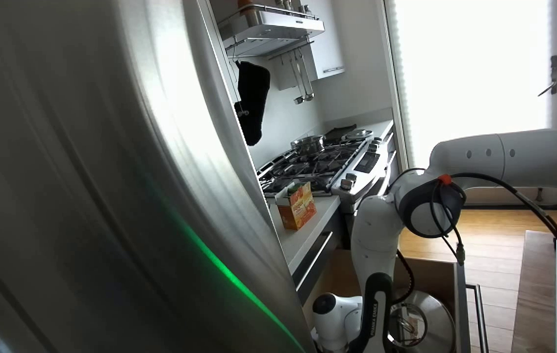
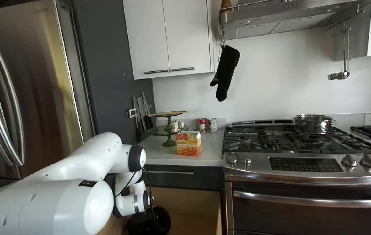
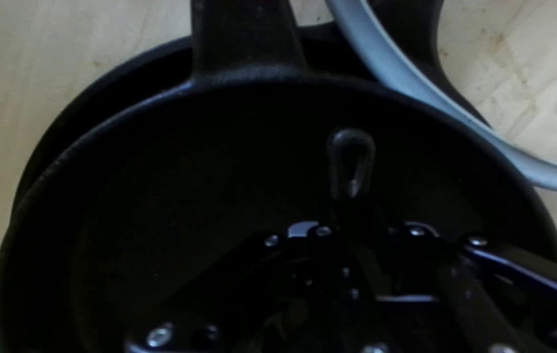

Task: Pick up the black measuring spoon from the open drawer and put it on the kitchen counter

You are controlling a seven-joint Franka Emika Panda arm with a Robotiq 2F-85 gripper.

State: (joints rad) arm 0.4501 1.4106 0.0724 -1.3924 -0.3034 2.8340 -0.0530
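In the wrist view a black handle with a looped end, the measuring spoon (image 3: 351, 152), sticks out from between my fingertips. My gripper (image 3: 364, 233) is nearly closed and seems shut on this handle, though the jaws are very dark. The spoon's bowl is hidden. Below is a black pan (image 3: 185, 162). The open drawer (image 1: 425, 269), with tan walls, also shows in an exterior view (image 2: 198, 212). My wrist is low inside it, and the gripper is out of sight in one exterior view but shows at the bottom edge of the other. The pale kitchen counter (image 2: 211, 147) lies above the drawer; it also shows here (image 1: 326, 208).
A second black pan (image 3: 136, 63) lies under the first, with a grey curved rim (image 3: 406, 83) across its edge. A steel lid (image 1: 435, 314) lies in the drawer. An orange box (image 2: 188, 145), a cake stand (image 2: 169, 140) and cans (image 2: 206, 125) stand on the counter.
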